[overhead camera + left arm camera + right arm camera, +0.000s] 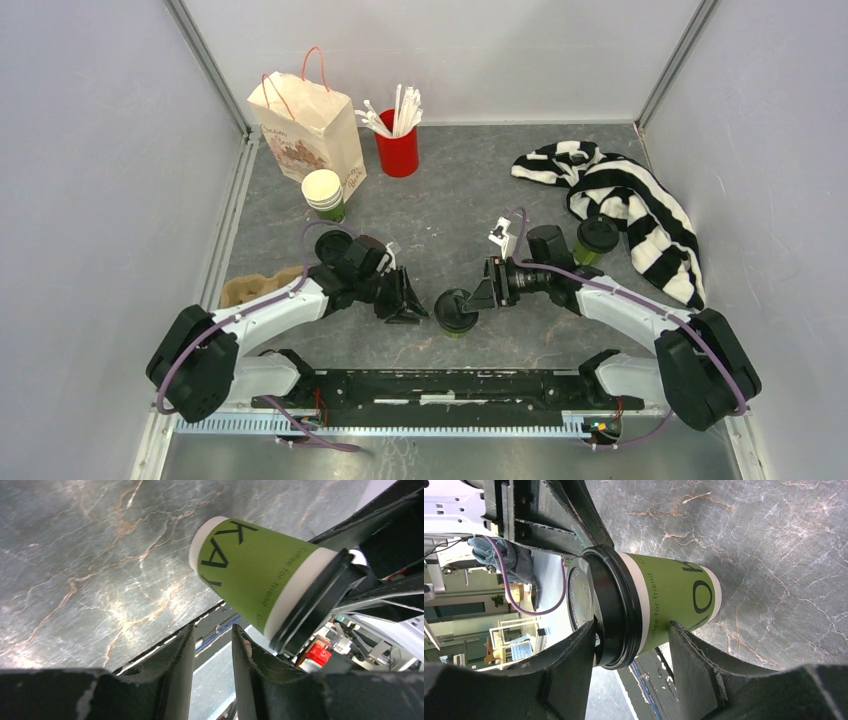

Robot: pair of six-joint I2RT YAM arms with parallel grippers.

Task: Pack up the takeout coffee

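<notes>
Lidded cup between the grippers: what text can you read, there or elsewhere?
"Coffee for friend": small print on the lidded green cup.
"KA", then a partly hidden letter: large print on the same cup.
Lid embossing: too blurred to read.
Paper bag print: too small to read.

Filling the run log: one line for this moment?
left gripper: open, empty | right gripper: open, empty | cup: upright between them, lidded
</notes>
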